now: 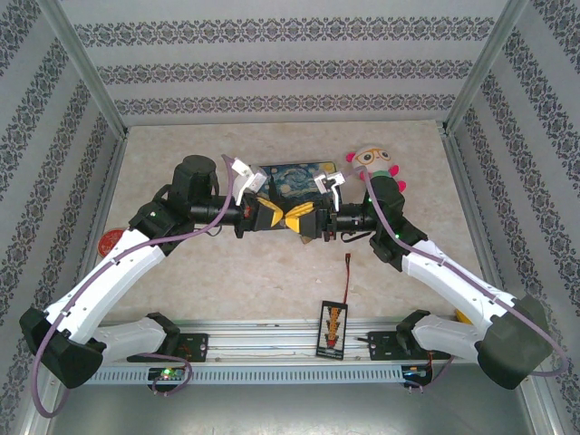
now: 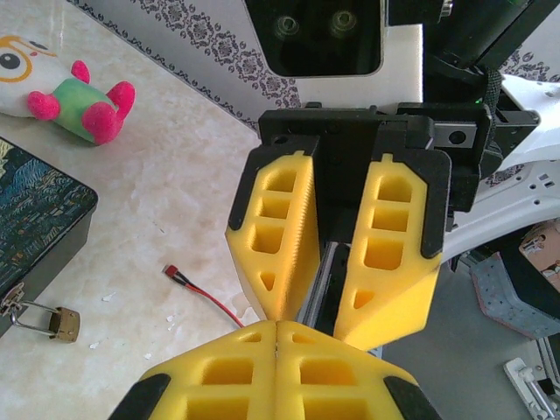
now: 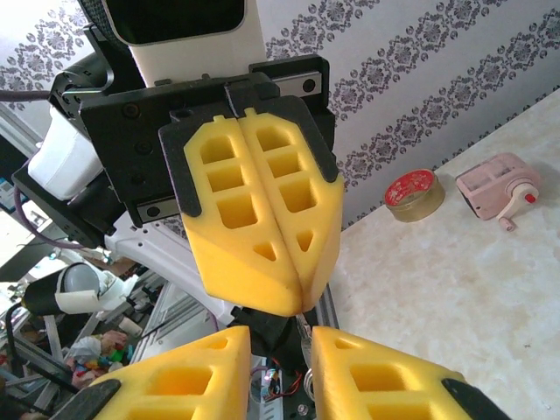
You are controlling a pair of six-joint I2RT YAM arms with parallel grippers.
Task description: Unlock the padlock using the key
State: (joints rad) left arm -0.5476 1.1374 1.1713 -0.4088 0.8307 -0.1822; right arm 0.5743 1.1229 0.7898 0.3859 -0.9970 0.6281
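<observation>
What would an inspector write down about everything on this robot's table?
Surface: pale marbled tabletop.
Job's things: brass padlock hangs by its shackle at the painted box.
Clutter: plush toy, red tin, pink crank gadget.
Grippers: left gripper jaws shut; right gripper jaws open; the two face each other tip to tip.
Cables: red-tipped wire on the table; purple cable along the arm.
Surroundings: patterned walls.
</observation>
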